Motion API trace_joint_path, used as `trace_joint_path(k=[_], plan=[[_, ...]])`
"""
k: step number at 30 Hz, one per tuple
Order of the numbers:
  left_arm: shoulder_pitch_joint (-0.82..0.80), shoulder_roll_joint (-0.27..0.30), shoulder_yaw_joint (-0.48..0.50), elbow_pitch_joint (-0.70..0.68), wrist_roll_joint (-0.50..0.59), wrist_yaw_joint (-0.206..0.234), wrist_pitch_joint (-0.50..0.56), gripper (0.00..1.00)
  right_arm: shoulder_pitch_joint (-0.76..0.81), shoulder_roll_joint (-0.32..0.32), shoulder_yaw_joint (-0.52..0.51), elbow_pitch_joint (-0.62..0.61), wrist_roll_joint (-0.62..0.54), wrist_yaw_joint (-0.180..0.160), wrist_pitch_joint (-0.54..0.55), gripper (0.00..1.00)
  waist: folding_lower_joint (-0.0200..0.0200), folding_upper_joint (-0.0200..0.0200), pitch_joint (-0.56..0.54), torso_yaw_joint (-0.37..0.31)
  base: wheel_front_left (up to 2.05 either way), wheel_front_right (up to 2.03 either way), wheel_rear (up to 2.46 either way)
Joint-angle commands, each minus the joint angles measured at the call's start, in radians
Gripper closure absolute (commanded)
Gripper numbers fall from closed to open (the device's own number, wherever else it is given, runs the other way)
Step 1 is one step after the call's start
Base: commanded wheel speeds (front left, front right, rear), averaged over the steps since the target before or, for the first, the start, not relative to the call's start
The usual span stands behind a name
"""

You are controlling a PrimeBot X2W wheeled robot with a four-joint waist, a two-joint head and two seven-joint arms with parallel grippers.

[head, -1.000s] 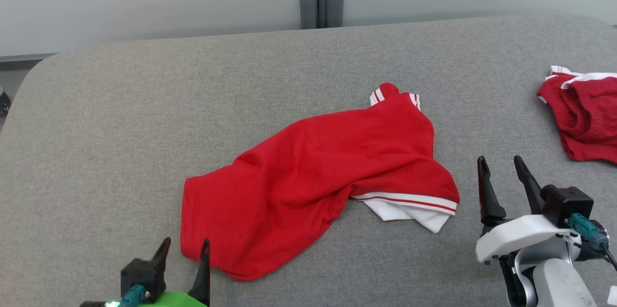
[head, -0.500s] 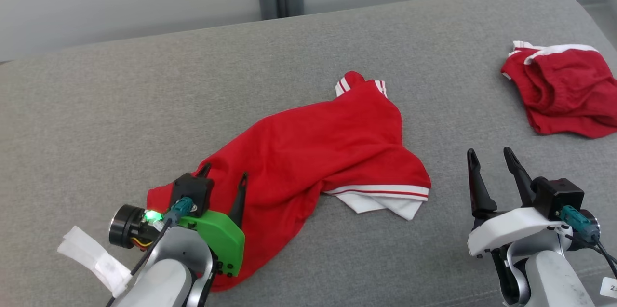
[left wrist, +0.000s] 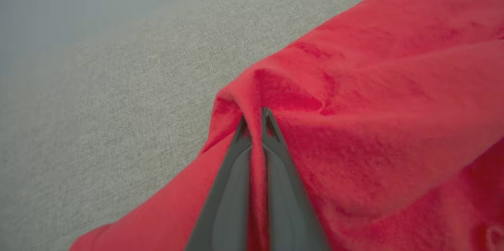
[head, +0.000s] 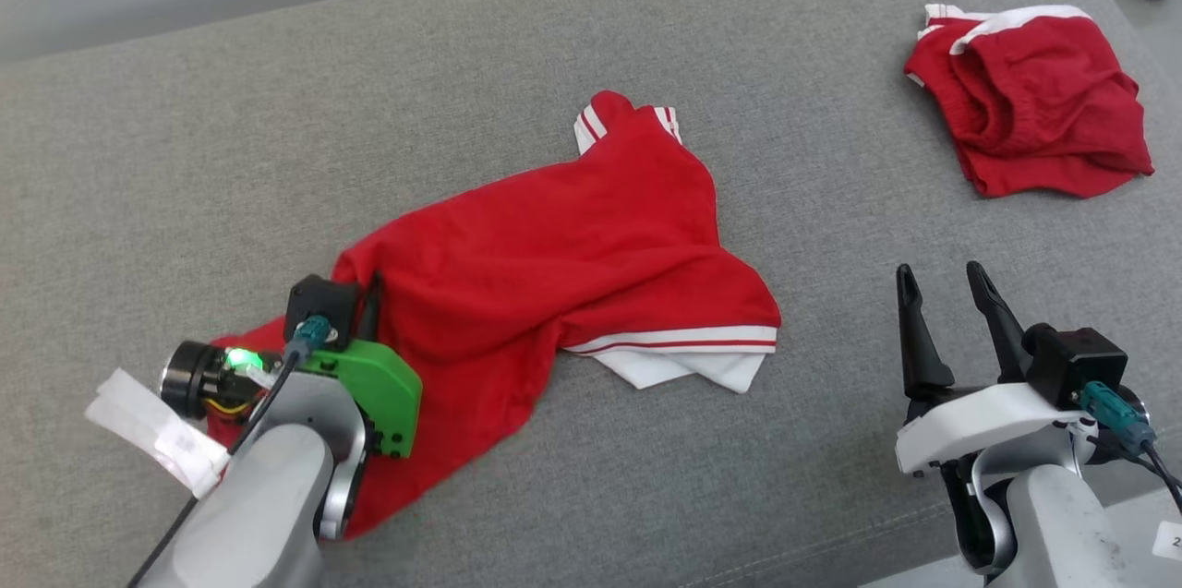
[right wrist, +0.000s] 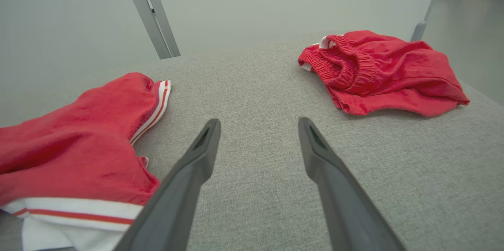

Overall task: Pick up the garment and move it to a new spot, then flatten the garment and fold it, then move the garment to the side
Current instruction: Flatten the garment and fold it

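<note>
— Since the red garment (head: 572, 256) is thin, limp cloth, we expect it to sag and trail rather than lift as one piece. Where do we have it?

— Crumpled in the middle of the grey tabletop (head: 231, 136), striped white cuff toward our right side. The left gripper (left wrist: 255, 119) has its jaws pinched shut on a raised ridge near the garment's left edge. Whether they catch one layer or two, we cannot quite tell.

— And the right gripper (head: 937, 272)?

— Jaws wide apart, holding nothing, over bare tabletop to the right of the garment.

— A hem or seam would slip less than a mid-panel pinch, we judge.

— Agreed. As for containers, we have none to reckon with: the garment and the red shorts (head: 1025, 99) both lie loose on the tabletop, well apart.
</note>
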Motion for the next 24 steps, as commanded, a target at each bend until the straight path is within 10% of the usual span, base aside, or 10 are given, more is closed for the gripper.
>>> trace_joint_path(k=[1,20,22,23,24], plan=[[-0.043,-0.002,0.0,0.008,0.016,0.003,-0.017,1.0,-0.011,-0.001,-0.003,0.001,0.002,-0.002,-0.008,0.0,0.0,0.0,0.025,-0.013,0.0,0.0,0.0],[-0.409,-0.073,-0.003,0.291,0.073,-0.047,-0.178,1.0,-0.079,-0.001,0.003,0.015,0.011,-0.002,-0.027,0.0,0.0,0.0,0.14,-0.059,0.0,0.0,0.0],[-0.427,-0.088,-0.001,0.325,0.069,-0.047,-0.212,0.56,-0.083,-0.001,0.001,0.019,0.008,-0.002,-0.03,0.0,0.0,0.0,0.141,-0.059,0.0,0.0,0.0],[-0.436,-0.094,-0.002,0.342,0.071,-0.049,-0.228,0.0,-0.083,-0.001,0.001,0.022,0.005,-0.002,-0.031,0.0,0.0,0.0,0.14,-0.059,0.0,0.0,0.0],[-0.442,-0.101,-0.002,0.355,0.069,-0.052,-0.239,0.0,-0.083,-0.001,0.001,0.025,0.004,-0.002,-0.031,0.0,0.0,0.0,0.138,-0.058,0.0,0.0,0.0]])
